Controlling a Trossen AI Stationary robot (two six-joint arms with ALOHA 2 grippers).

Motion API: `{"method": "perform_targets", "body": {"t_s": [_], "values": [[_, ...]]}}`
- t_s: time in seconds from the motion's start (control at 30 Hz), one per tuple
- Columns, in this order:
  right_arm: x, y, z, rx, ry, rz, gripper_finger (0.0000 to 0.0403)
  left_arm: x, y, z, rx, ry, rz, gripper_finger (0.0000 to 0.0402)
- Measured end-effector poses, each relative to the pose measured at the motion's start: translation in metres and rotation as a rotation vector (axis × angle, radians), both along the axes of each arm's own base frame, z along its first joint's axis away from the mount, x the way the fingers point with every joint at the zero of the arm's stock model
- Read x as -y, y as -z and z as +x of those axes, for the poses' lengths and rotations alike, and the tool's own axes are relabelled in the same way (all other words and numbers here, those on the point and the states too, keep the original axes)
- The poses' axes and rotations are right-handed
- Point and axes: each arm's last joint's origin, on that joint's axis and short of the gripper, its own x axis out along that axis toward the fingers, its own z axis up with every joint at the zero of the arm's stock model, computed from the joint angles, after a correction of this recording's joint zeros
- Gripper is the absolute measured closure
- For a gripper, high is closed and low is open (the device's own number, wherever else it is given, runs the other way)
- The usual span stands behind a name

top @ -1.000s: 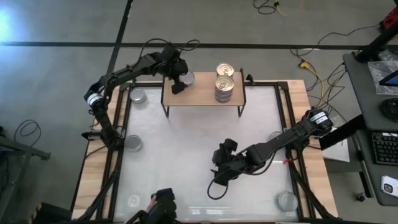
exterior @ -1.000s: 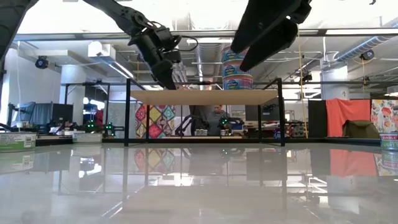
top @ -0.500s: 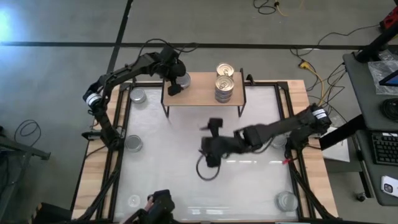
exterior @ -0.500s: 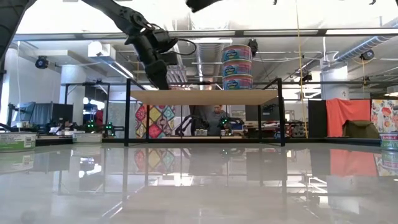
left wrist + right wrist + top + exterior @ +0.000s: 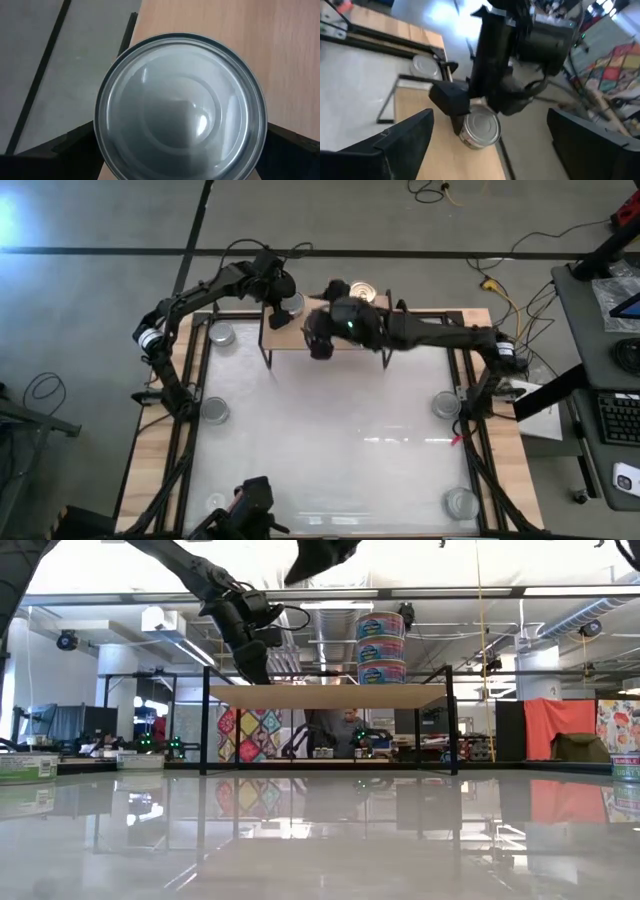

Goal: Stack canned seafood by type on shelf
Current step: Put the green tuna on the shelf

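Right arm (image 5: 420, 330) has swung from mid-table up across the shelf (image 5: 300, 335) in the last second; its gripper (image 5: 318, 340) now hangs over the shelf's middle, claw spread, carrying nothing (blurred in the high view, so it looks mid-move). Left arm barely shifted: its gripper (image 5: 280, 308) sits at the shelf's left end, fingers spread either side of a silver tin (image 5: 181, 105), flanking it rather than squeezing it by the look of the left wrist view. The right wrist view shows that same tin (image 5: 480, 129) standing on the plank under the left claw.

Gold stack (image 5: 381, 642) stands three high on the shelf's right part, unchanged. Loose silver tins remain on the table: (image 5: 221, 334), (image 5: 215, 411), (image 5: 446, 404), (image 5: 461, 502).

Read: silver pile just begun, gold pile standing. Both claws now crowd the left half of the shelf, collision risk.
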Motion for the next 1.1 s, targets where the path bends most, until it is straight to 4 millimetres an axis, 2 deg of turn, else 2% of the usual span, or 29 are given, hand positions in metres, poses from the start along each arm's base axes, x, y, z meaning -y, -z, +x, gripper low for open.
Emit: {"method": "perform_targets", "body": {"t_s": [0.1, 0.23, 0.33, 0.47, 0.67, 1.1], "values": [[0.017, 0.007, 0.005, -0.018, 0.034, 0.014, 0.0044, -0.001, 0.000, 0.000, 0.005, 0.000, 0.007, 0.0015], [0.031, 0.011, 0.010, -0.031, 0.015, 0.013, 0.0062, -0.001, 0.000, 0.000, 0.003, 0.006, 0.011, 0.0005], [0.044, 0.018, 0.015, -0.037, -0.017, 0.033, 0.0063, -0.001, 0.000, 0.000, 0.003, 0.008, 0.011, 0.0007], [0.072, 0.030, 0.021, -0.036, 0.051, 0.068, 0.0055, -0.001, 0.000, 0.000, 0.002, 0.013, 0.011, 0.0004], [0.103, 0.030, 0.024, -0.011, 0.143, 0.144, 0.0067, -0.001, 0.000, -0.001, 0.007, 0.027, 0.009, 0.0004], [0.160, 0.030, 0.007, -0.038, 0.118, 0.407, 0.0152, -0.002, 0.000, -0.002, 0.009, 0.020, 0.002, 0.0003]]}}
